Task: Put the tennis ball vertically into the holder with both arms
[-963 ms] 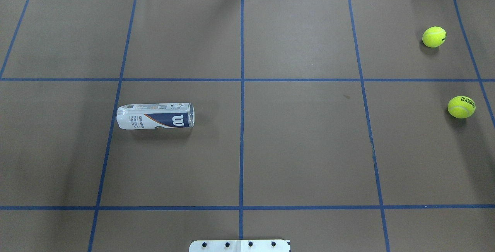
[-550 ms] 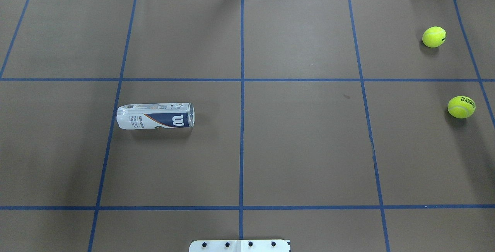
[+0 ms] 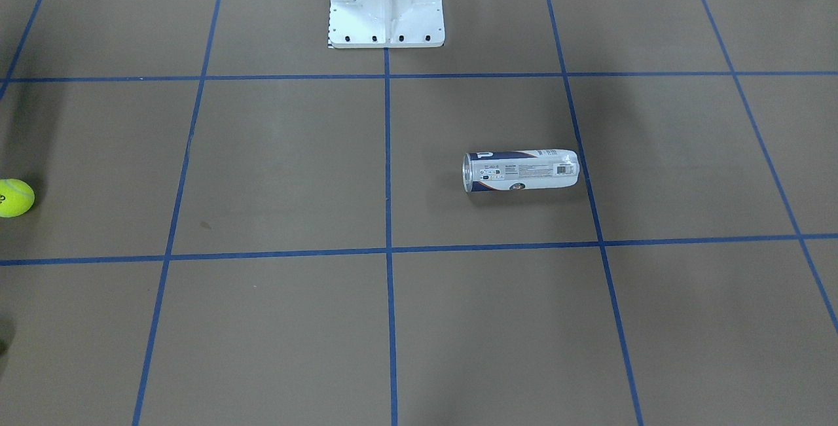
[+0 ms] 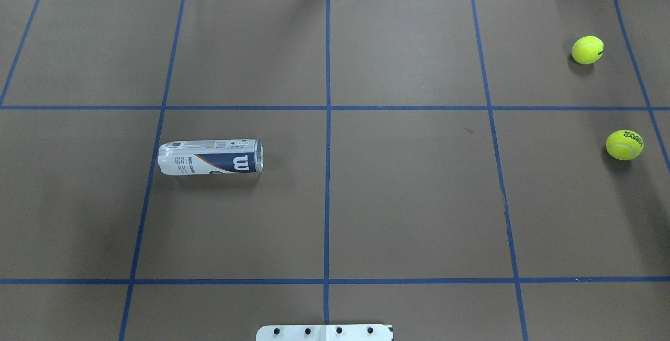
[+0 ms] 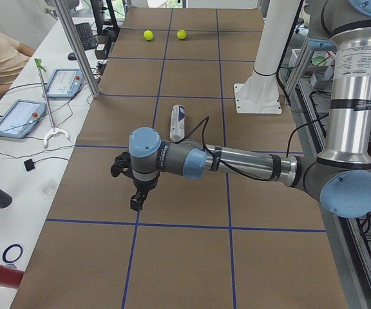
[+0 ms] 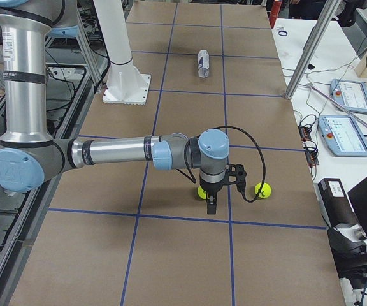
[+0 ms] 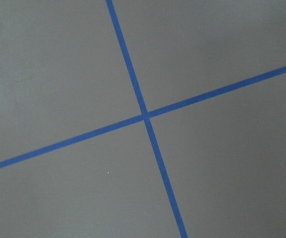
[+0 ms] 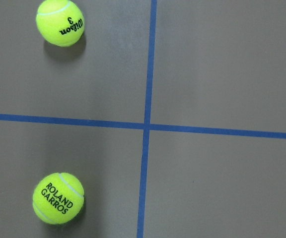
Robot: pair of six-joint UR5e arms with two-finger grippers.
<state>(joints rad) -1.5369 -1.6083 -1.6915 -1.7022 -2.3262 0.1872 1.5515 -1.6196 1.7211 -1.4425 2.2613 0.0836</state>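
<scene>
This looks like the approach step — the can point(image 4: 210, 157) lies on its side on the worktop point(image 4: 408, 199) on the left arm point(image 5: 237, 161)'s side, the tennis ball point(image 4: 624, 144) rests under the right arm point(image 6: 113, 152), jaws impossible to judge — so each arm likely must next descend and grasp.

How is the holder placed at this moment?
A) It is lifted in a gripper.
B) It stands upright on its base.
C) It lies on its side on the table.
C: the holder lies lengthwise on the brown table, and nothing grips it.
</scene>
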